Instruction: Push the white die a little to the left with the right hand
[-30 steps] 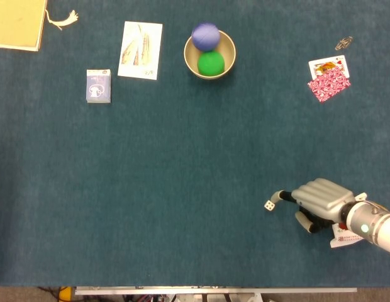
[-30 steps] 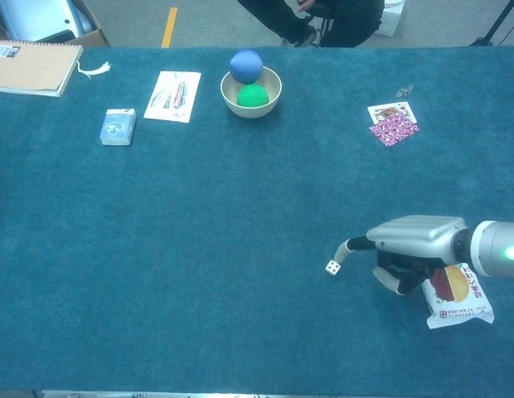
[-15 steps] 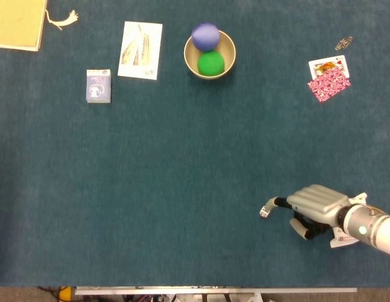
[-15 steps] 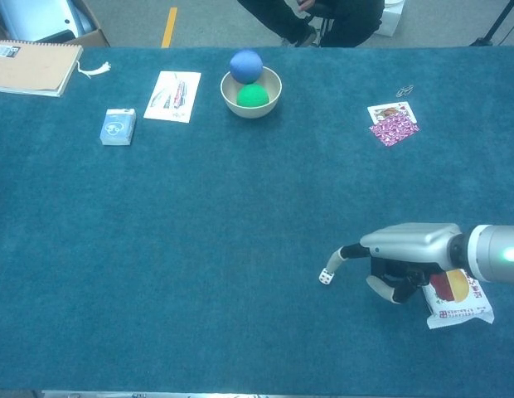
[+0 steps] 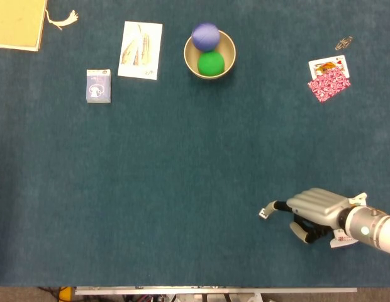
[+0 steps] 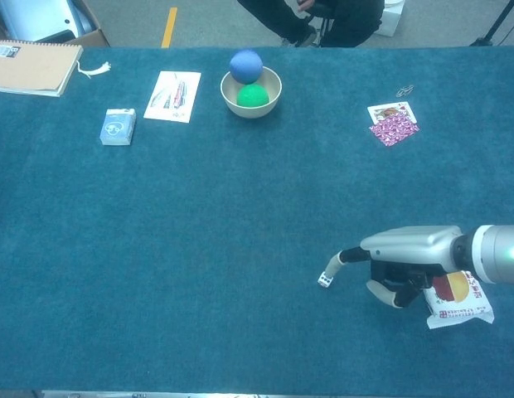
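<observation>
The small white die (image 5: 263, 214) (image 6: 325, 280) lies on the blue cloth near the front right of the table. My right hand (image 5: 316, 207) (image 6: 403, 258) is just to its right, with one finger stretched out leftward so that its tip touches the die's right side. The other fingers are curled under the palm, holding nothing. My left hand just shows at the left edge of the head view.
A snack packet (image 6: 458, 298) lies under my right wrist. Playing cards (image 6: 393, 123) and a clip (image 6: 404, 90) sit at the back right. A bowl (image 6: 251, 90) with a blue and a green ball, a leaflet (image 6: 174, 95), a card box (image 6: 118, 126) and a notebook (image 6: 35, 68) line the back.
My right hand has slid left and slightly toward the front edge, and the die has moved left with the fingertip.
</observation>
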Controlling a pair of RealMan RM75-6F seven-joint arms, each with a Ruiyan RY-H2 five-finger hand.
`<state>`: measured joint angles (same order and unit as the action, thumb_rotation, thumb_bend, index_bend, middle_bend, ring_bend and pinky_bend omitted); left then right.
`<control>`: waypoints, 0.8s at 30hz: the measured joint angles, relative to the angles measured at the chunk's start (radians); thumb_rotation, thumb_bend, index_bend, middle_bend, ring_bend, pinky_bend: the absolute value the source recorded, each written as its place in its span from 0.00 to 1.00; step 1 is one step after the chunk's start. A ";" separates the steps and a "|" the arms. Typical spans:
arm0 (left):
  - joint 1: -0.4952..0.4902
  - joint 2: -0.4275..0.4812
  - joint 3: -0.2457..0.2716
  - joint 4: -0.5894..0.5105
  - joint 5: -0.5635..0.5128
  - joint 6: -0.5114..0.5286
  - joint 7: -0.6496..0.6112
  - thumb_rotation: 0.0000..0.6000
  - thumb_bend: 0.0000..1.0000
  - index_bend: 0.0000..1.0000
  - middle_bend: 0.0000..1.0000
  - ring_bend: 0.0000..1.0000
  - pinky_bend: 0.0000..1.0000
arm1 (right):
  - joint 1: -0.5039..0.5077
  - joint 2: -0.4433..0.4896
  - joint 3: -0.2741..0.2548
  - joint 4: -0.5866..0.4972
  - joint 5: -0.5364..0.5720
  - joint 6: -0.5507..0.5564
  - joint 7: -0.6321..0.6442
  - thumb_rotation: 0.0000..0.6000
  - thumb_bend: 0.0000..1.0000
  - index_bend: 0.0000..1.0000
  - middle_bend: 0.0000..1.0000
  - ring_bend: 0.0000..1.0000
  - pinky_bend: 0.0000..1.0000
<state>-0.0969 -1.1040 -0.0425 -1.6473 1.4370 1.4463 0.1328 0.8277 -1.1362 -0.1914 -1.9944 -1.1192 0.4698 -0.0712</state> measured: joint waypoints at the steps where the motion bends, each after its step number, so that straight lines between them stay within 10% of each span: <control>1: 0.000 0.000 0.000 0.001 0.000 0.000 0.000 1.00 0.02 0.40 0.17 0.08 0.29 | 0.000 0.001 -0.002 0.000 -0.001 -0.002 0.000 1.00 0.65 0.18 0.90 0.97 1.00; 13: 0.001 -0.001 -0.001 0.001 0.004 0.006 -0.004 1.00 0.02 0.40 0.17 0.08 0.29 | -0.028 0.029 -0.009 -0.015 -0.035 0.075 -0.022 1.00 0.65 0.18 0.90 0.97 1.00; 24: 0.000 -0.005 0.000 0.008 0.006 0.003 -0.005 1.00 0.02 0.40 0.17 0.08 0.29 | -0.177 0.009 -0.004 0.034 -0.123 0.478 -0.299 1.00 0.62 0.18 0.78 0.85 1.00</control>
<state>-0.0973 -1.1091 -0.0424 -1.6397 1.4426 1.4494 0.1280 0.6510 -1.1275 -0.1953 -1.9601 -1.2421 0.9482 -0.3697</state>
